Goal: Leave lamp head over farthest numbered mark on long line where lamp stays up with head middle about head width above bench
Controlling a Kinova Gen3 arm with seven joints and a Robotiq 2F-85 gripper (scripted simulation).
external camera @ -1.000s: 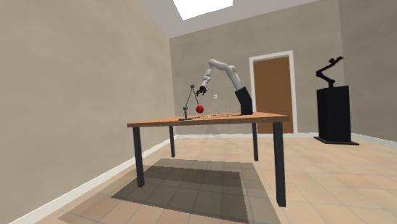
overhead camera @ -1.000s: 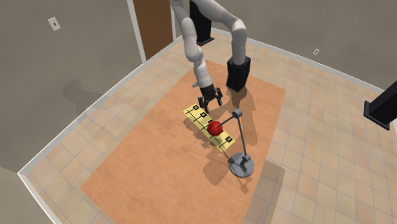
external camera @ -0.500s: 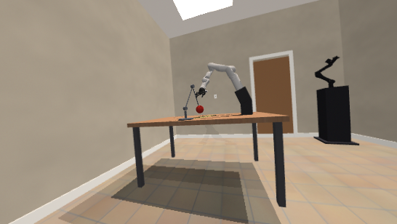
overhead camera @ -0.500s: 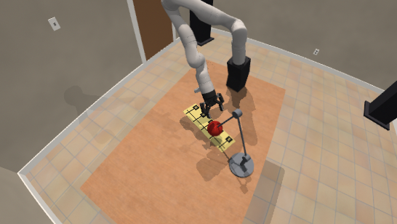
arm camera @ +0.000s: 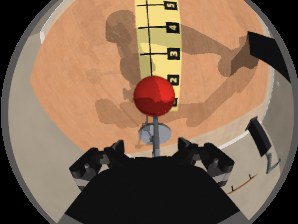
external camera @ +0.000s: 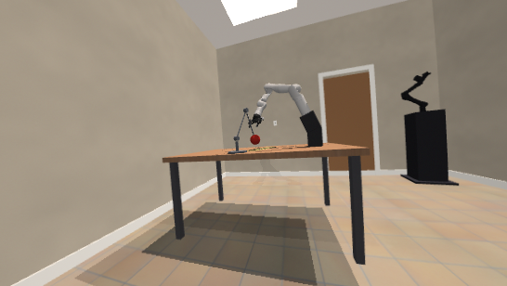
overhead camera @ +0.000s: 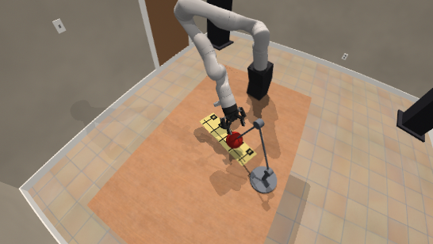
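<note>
The lamp has a round grey base [overhead camera: 263, 179] [external camera: 237, 150], a thin grey arm with an elbow joint [overhead camera: 258, 123] [external camera: 245, 110], and a red ball head [overhead camera: 234, 139] [external camera: 254, 138] [arm camera: 154, 96]. The head hangs over a yellow strip [overhead camera: 207, 123] [arm camera: 150, 30] with a long line and numbered marks. In the wrist view, marks 2 to 5 show beyond the head, and mark 2 [arm camera: 173, 80] lies just past it. The head clears the bench. My gripper [overhead camera: 233, 123] [external camera: 255, 122] [arm camera: 150, 145] is open and empty, a little above the head and not touching it.
The wooden bench [overhead camera: 166, 178] [external camera: 279, 150] carries the strip, the lamp and my arm's black pedestal [overhead camera: 259, 81] at the far edge. A second black pedestal [external camera: 426, 144] with a dark arm stands on the floor to the right.
</note>
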